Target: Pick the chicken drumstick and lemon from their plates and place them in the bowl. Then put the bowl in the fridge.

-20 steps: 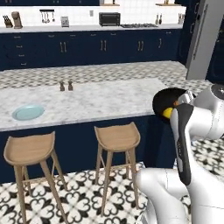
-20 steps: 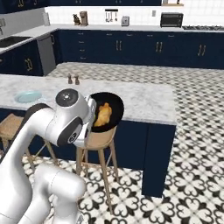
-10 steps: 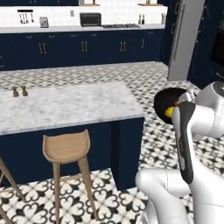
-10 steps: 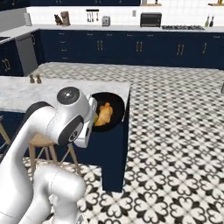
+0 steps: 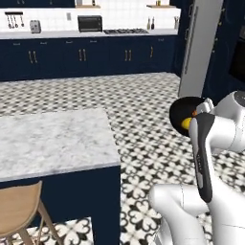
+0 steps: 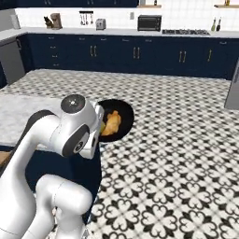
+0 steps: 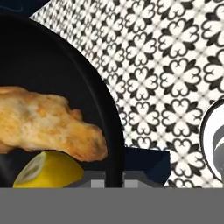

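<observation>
1. The bowl (image 6: 116,122) is carried in the air in front of the arm, above the patterned floor (image 6: 177,154) and just past the corner of the marble island counter (image 5: 52,139).
2. The chicken drumstick (image 7: 46,124) lies inside the bowl, with the lemon (image 7: 50,170) touching its lower side in the hand view.
3. From the right base view the drumstick shows golden against the black interior; from the left base view, part of the bowl's black rim and a yellow spot of lemon show beside the wrist.
4. The gripper (image 7: 107,181) has its fingers drawn together, clamped on the bowl's rim at the bottom of the hand view.
5. The fridge (image 5: 198,45) stands ahead to the right, doors shut, well apart from the bowl.
6. Navy cabinets (image 6: 140,58) line the far wall.
</observation>
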Available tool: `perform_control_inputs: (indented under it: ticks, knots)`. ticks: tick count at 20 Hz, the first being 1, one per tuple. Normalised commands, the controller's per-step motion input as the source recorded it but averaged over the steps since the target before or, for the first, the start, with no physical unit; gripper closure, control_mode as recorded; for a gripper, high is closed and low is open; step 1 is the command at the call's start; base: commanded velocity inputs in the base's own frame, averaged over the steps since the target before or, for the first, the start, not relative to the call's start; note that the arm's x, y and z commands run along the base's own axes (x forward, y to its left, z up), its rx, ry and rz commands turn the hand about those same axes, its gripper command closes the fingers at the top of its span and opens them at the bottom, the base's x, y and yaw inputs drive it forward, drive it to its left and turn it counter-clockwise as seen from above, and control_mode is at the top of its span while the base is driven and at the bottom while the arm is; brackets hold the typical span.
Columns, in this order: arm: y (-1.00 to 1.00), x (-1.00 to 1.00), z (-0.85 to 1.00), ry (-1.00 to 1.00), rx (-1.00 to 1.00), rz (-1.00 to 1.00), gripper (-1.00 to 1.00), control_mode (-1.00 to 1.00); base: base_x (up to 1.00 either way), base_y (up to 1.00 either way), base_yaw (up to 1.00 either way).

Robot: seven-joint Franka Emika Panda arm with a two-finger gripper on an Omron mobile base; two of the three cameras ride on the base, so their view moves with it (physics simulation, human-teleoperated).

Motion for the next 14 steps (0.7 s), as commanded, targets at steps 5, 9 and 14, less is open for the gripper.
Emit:
perform_control_inputs:
  ticks: [5, 9, 14]
  knots:
    - [0.0, 0.0, 0.0, 0.0, 0.0, 0.0, 1.0, 1.0, 1.0, -1.0, 0.15]
    - [0.0, 0.0, 0.0, 0.0, 0.0, 0.0, 1.0, 1.0, 1.0, -0.96, 0.15]
    - [0.0, 0.0, 0.0, 0.0, 0.0, 0.0, 1.0, 1.0, 1.0, -0.51, 0.12]
